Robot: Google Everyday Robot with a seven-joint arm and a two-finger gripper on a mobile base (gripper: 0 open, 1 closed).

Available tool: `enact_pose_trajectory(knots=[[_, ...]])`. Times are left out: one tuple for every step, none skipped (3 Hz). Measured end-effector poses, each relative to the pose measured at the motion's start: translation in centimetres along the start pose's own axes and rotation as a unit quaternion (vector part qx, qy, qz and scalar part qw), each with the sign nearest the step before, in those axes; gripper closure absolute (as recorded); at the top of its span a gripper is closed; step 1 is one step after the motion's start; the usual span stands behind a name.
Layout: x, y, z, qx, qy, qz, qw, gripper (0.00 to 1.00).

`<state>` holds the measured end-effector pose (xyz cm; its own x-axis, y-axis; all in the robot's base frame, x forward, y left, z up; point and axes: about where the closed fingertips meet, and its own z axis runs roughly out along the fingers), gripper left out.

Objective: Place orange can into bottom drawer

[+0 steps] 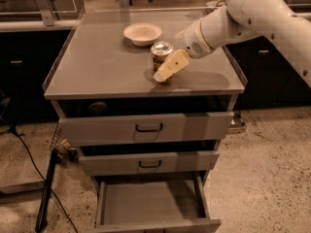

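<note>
The orange can (159,51) stands upright on the grey cabinet top (97,67), just in front of a white bowl. It has a shiny silver top and an orange-brown body. My gripper (166,70) reaches in from the right on the white arm and sits right at the can's lower right side, covering part of it. The bottom drawer (150,205) is pulled out below, with its flat grey floor bare.
A white bowl (142,33) sits behind the can. The two upper drawers (146,127) with dark handles stick out slightly. Dark cabinets stand on both sides, and a cable and stand (46,188) lie on the floor at the left.
</note>
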<state>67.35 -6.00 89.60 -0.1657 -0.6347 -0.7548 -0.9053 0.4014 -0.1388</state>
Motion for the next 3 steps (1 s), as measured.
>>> enact_pose_trajectory(knots=[[-0.24, -0.23, 1.65, -0.004, -0.007, 0.001, 1.0000, 0.00], [-0.26, -0.26, 1.85, -0.005, -0.007, 0.001, 1.0000, 0.15], [-0.26, -0.26, 1.85, -0.005, -0.007, 0.001, 1.0000, 0.38]])
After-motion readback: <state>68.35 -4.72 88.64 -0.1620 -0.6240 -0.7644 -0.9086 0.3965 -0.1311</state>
